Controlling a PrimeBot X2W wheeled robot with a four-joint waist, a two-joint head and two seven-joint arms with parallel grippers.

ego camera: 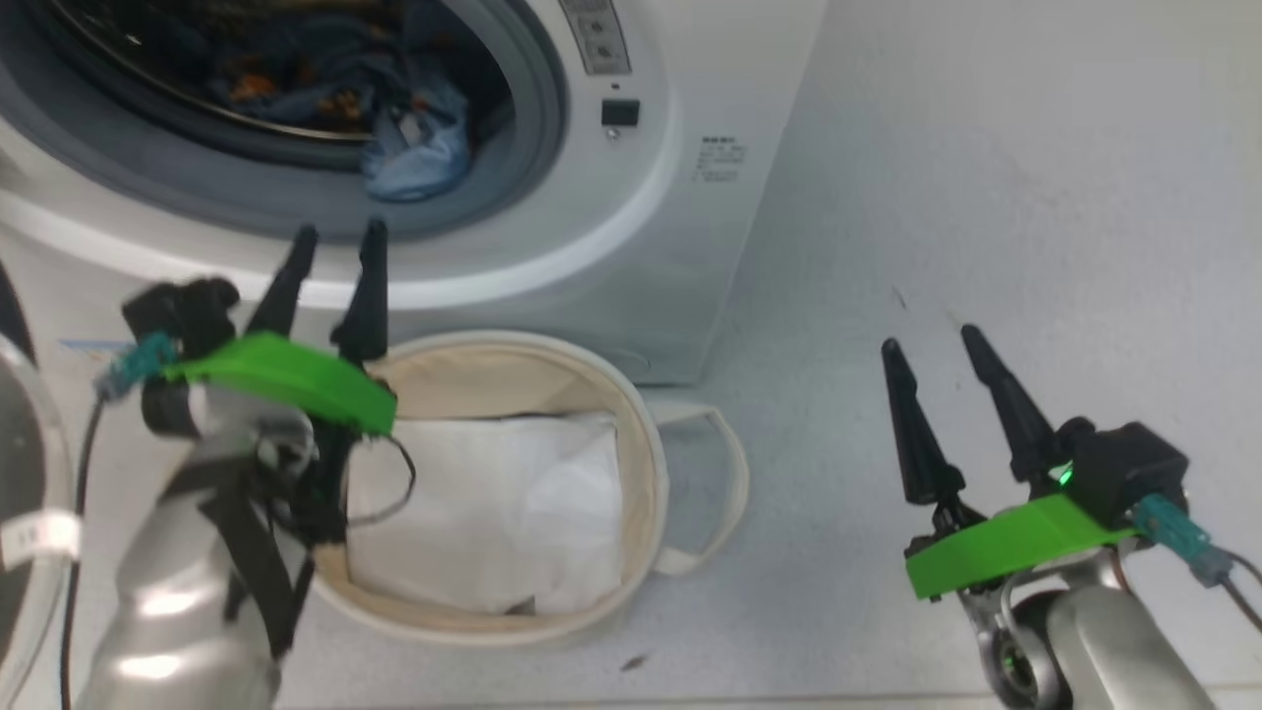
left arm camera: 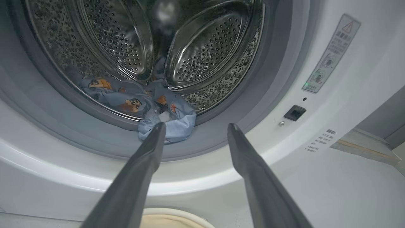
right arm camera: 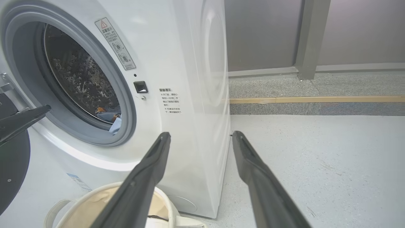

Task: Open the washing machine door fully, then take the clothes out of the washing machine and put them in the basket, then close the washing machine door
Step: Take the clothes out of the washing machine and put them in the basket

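Observation:
The white washing machine stands with its mouth uncovered; its door is swung out at the far left, seen again as a black rim. Light-blue clothes with small cartoon prints lie in the steel drum, one fold spilling over the grey seal. My left gripper is open just below the opening, above the cream basket, its fingertips short of the spilled fold. My right gripper hangs open over the floor to the right, holding nothing.
A flat white sheet lines the basket, which sits against the machine's front. A grey wall with a post and a yellow floor strip run behind the machine. Pale floor stretches to the right.

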